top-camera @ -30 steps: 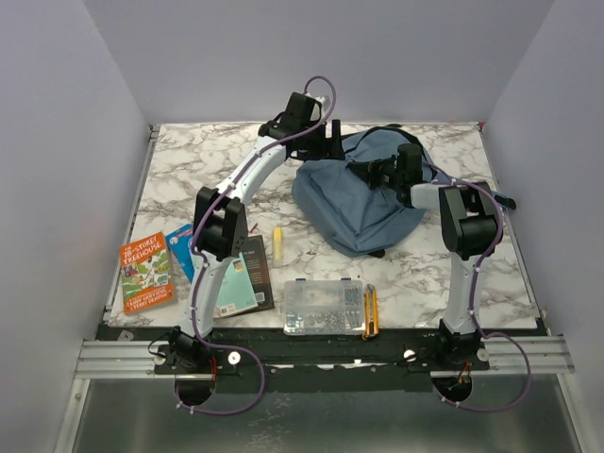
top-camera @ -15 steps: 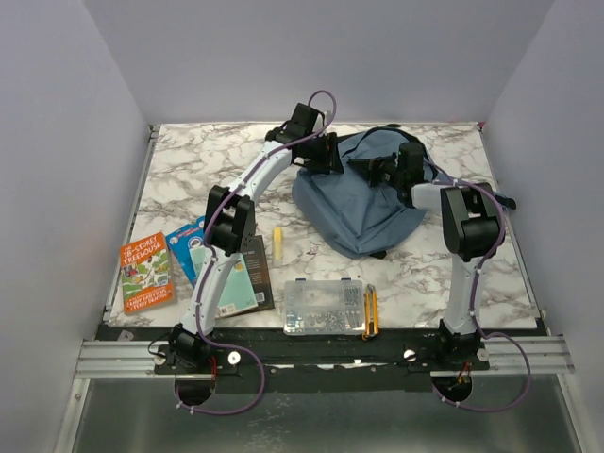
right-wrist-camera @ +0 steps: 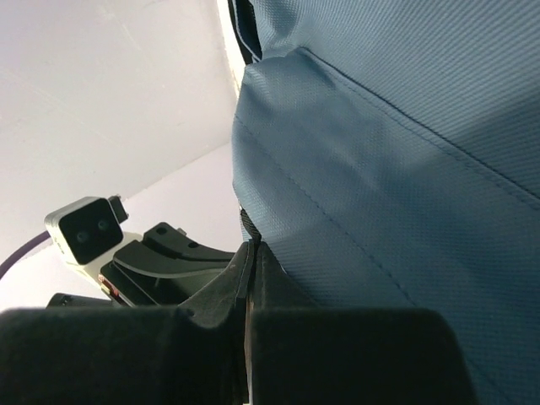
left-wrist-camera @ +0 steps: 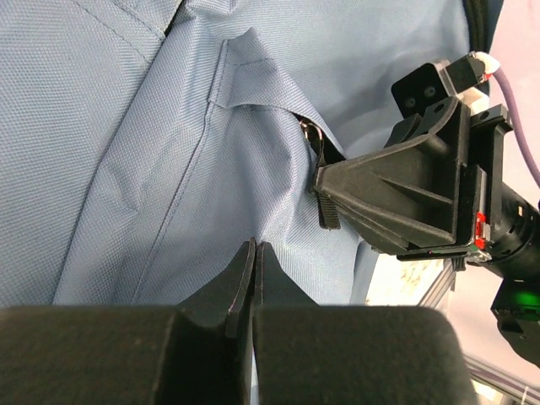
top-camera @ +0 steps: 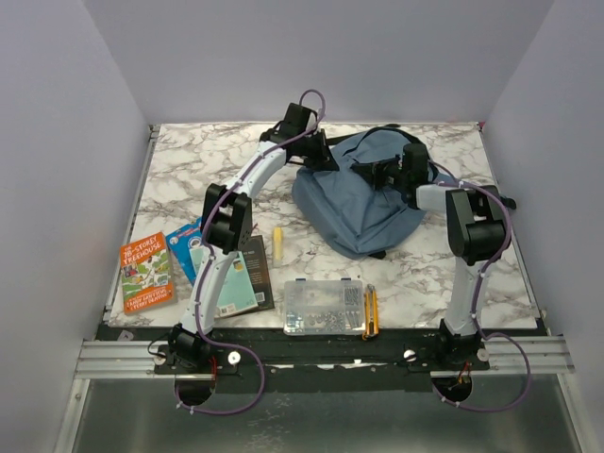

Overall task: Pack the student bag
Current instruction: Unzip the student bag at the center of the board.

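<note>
The bag (top-camera: 363,203) lies flat on the far right part of the table (top-camera: 189,160), with both arms reaching its top edge. The left gripper (left-wrist-camera: 255,249) is fully closed, pinching a small fold of bag cloth just beside the zip. The right gripper (left-wrist-camera: 325,181) is closed too, its tips seemingly on the black pull tab (left-wrist-camera: 327,211), near the left one.

The left pinch takes only a thin ridge of cloth. If the right arm draws the tab along the zip, that fold could slip out, and the bag would slide or bunch rather than open. The tab is narrow and could pop free under a sideways pull. With the grippers so near each other, a crossing move could knock them together. The books (top-camera: 146,272) and case (top-camera: 324,306) lie well apart at the near edge.
</note>
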### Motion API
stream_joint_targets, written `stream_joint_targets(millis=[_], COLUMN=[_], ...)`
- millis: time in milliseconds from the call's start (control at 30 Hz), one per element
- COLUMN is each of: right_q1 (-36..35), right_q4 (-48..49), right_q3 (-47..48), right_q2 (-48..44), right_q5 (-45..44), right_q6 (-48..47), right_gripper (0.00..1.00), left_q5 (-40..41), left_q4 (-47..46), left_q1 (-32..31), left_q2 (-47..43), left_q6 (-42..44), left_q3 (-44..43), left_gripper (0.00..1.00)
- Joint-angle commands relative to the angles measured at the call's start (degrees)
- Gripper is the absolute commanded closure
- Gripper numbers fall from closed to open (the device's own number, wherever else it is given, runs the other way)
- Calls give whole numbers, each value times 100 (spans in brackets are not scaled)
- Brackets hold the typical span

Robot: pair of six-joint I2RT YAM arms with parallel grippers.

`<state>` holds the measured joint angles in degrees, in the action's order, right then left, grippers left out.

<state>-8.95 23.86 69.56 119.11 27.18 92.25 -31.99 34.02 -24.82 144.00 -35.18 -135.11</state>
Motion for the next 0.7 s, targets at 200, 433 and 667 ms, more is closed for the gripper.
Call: stream_joint_targets(millis=[200,433,667], right_q1=[229,387,394], right_q4=[-625,-1213,-2118], right_q3=[-244,-523,-1105], right_q2=[-557,-869,-1530], right_q5=[438,771,625], right_q6=[-1517,-2660,-3892], right_gripper=[99,99,100], left_q5=[177,121,158], left_q4=[-466,-496,-515], left_q1=[208,345,425], left_q2=[-96,-10,72], left_q6=[-461,-662,-683], left_q3=[268,190,83], left_gripper=[100,100,100])
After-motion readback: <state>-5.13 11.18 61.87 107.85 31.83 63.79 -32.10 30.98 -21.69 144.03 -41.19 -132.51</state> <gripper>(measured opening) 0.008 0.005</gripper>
